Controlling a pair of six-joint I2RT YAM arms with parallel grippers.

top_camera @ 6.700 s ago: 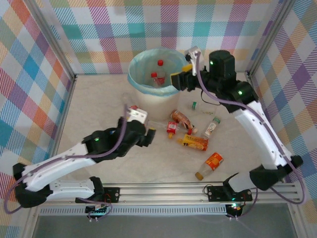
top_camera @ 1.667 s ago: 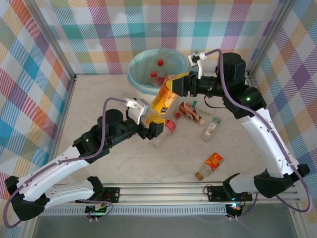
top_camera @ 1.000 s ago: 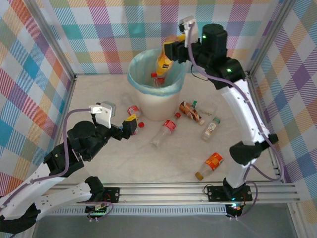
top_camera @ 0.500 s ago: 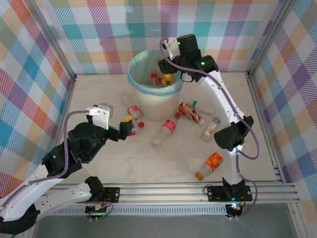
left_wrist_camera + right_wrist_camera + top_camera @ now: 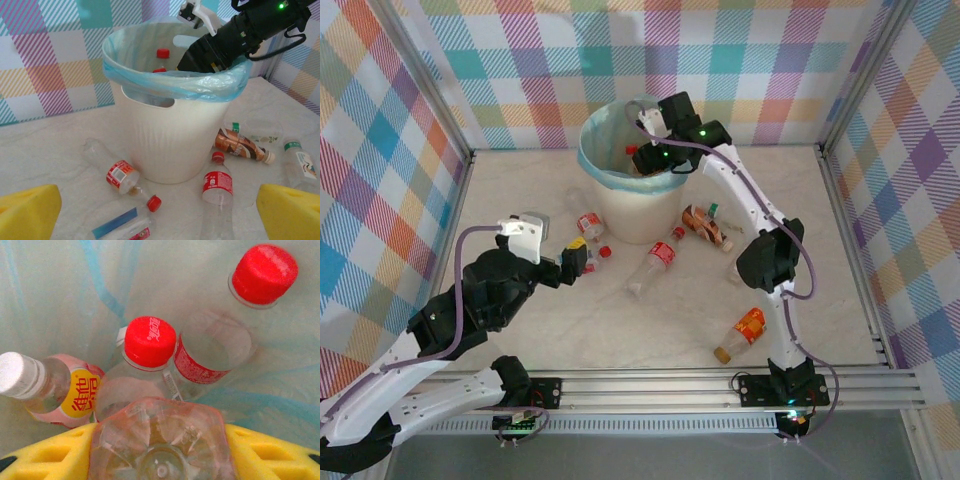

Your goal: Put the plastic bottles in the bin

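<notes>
Noted nearest: left gripper (image 5: 157, 210) spread wide, empty. Beyond, loose plastic bottles (image 5: 122, 175) lying on table (image 5: 60, 145) beside bin (image 5: 165, 135). Inside bin: right gripper (image 5: 646, 160) clamped on clear bottle (image 5: 160, 440), above three bottles (image 5: 150, 342) resting in blue bag (image 5: 125, 75).

One bin (image 5: 165, 135). Inside the bin are four plastic bottles (image 5: 150, 342) (two red caps, one white, one seen base-on). Outside the bin, on the table (image 5: 520, 190), lie seven more: two red-labelled (image 5: 218, 182), two green-capped (image 5: 300, 161), one brown (image 5: 239, 144), one blue-labelled (image 5: 116, 223), one orange (image 5: 752, 326).
</notes>
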